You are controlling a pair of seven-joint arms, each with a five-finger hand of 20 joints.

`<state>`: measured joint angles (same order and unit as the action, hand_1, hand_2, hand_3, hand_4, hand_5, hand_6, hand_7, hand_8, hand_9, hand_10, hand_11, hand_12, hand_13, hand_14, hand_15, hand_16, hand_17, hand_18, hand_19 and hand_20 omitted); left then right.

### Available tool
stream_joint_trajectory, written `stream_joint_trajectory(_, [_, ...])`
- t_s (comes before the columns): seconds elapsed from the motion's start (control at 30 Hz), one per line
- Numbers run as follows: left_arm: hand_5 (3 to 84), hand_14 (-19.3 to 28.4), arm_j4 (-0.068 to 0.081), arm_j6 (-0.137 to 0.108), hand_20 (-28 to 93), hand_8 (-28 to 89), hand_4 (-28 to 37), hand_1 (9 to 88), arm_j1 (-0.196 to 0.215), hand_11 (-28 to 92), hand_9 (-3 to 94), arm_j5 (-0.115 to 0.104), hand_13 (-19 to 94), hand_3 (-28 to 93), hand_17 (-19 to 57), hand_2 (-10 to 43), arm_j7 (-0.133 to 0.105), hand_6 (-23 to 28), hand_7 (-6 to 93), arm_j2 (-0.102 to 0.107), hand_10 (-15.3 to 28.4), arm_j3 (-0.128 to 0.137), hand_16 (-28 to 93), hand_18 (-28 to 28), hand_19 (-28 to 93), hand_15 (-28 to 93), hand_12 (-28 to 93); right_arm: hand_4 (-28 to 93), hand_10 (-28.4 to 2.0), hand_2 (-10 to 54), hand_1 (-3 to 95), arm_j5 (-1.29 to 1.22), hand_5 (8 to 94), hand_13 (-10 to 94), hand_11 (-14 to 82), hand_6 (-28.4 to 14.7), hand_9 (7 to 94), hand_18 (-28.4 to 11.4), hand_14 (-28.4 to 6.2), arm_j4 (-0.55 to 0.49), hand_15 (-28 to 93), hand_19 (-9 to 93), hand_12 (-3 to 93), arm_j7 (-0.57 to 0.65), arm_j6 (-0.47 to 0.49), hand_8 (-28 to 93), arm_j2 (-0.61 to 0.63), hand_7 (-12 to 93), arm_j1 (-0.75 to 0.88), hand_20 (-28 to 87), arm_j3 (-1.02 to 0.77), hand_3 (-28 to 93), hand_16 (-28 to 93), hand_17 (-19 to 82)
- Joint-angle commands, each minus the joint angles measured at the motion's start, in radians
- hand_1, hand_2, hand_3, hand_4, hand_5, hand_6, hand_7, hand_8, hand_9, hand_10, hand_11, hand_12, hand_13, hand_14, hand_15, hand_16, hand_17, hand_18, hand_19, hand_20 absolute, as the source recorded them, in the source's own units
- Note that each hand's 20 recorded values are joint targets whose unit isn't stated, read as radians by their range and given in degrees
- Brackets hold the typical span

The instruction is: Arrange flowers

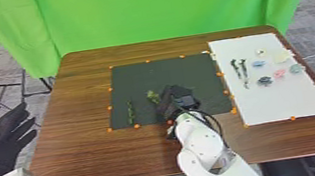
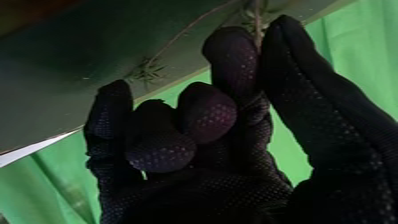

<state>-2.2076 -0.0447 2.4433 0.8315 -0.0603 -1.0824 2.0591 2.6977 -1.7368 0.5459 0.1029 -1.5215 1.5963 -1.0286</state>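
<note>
Right hand on a stem over the dark mat

Your right hand [image 1: 174, 101] has a thin stem [image 2: 258, 22] pinched between thumb and finger, above the dark mat [image 1: 165, 69]. Just left of it sits a leafy sprig [image 1: 154, 96] (quite possibly part of what you're pinching; I can't tell). Another sprig [image 1: 131, 112] lies farther left, roughly lengthwise. To the right, on the white sheet [image 1: 282, 102], wait dark stems [image 1: 244, 73], then a blue flower [image 1: 259, 63] and a pink flower [image 1: 279, 72]. Your left hand [image 1: 0, 140], fingers spread, is well apart, beyond the mat's left side.

You look to be early on, laying greenery. Next, settle the stem flat on the mat, clear of its neighbour, and ease the pinch open gently so the leaves don't drag along. Blooms can follow.
</note>
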Motion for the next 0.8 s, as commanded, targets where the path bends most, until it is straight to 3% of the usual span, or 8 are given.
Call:
stream_joint_trajectory(0.03, [24.5, 11.0, 0.001, 0.006, 11, -13, -28.2, 23.3, 0.005, 16, 19.4, 0.001, 16, 71, -10.1, -3.0, 0.002, 1.6, 24.8, -0.001, 9.4, 0.001, 7, 17.9, 37, 21, 18, -24, -11.0, -9.5, 35.3, 0.029, 68.1, 69, 65.8, 1.2, 73.8, -22.6, -11.6, 0.031, 87, 78, 55.0, 0.011, 0.017, 20, 0.013, 59, 0.022, 47, -0.008, 82, 39, 23])
stream_joint_trajectory(0.6, [24.4, 11.0, -0.001, 0.006, 11, -13, -28.2, 23.2, 0.007, 16, 19.4, 0.002, 16, 71, -10.1, -3.1, 0.005, 1.6, 24.7, -0.005, 9.4, 0.003, 7, 17.9, 37, 20, 18, -23, -13.8, -9.5, 30.3, 0.060, 55.0, 59, 68.8, -2.8, 60.1, -23.3, -13.7, 0.021, 88, 76, 57.5, 0.001, 0.015, 13, 0.022, 58, 0.039, 49, -0.012, 85, 38, 19])
stream_joint_trajectory(0.67, [24.5, 11.0, 0.000, 0.008, 11, -13, -28.2, 23.2, 0.007, 16, 19.4, 0.003, 16, 71, -10.1, -3.0, 0.004, 1.6, 24.6, -0.005, 9.4, 0.003, 7, 17.9, 37, 20, 18, -23, -14.5, -9.5, 29.1, 0.068, 53.4, 58, 69.7, -3.6, 57.2, -23.3, -14.2, 0.022, 88, 76, 56.0, -0.001, 0.008, 9, 0.024, 57, 0.037, 49, -0.013, 86, 38, 19])
stream_joint_trajectory(0.77, [24.4, 11.0, 0.001, 0.007, 11, -13, -28.2, 23.2, 0.006, 16, 19.3, 0.002, 16, 71, -10.1, -3.0, 0.004, 1.6, 24.6, -0.006, 9.3, 0.003, 7, 17.9, 37, 20, 18, -21, -15.6, -9.5, 26.3, 0.081, 50.6, 55, 70.3, -5.5, 52.0, -23.7, -15.0, 0.019, 89, 76, 55.6, 0.012, -0.003, -17, 0.028, 58, 0.035, 50, -0.012, 89, 36, 18])
stream_joint_trajectory(0.8, [24.4, 11.0, 0.001, 0.008, 11, -13, -28.2, 23.2, 0.007, 16, 19.3, 0.002, 16, 71, -10.1, -3.1, 0.002, 1.5, 24.6, -0.006, 9.3, 0.003, 7, 17.9, 37, 21, 18, -21, -16.6, -9.5, 26.0, 0.085, 49.1, 54, 70.3, -5.9, 50.0, -23.7, -15.4, 0.014, 90, 76, 55.7, 0.011, 0.001, -19, 0.030, 57, 0.036, 50, -0.014, 89, 36, 18])
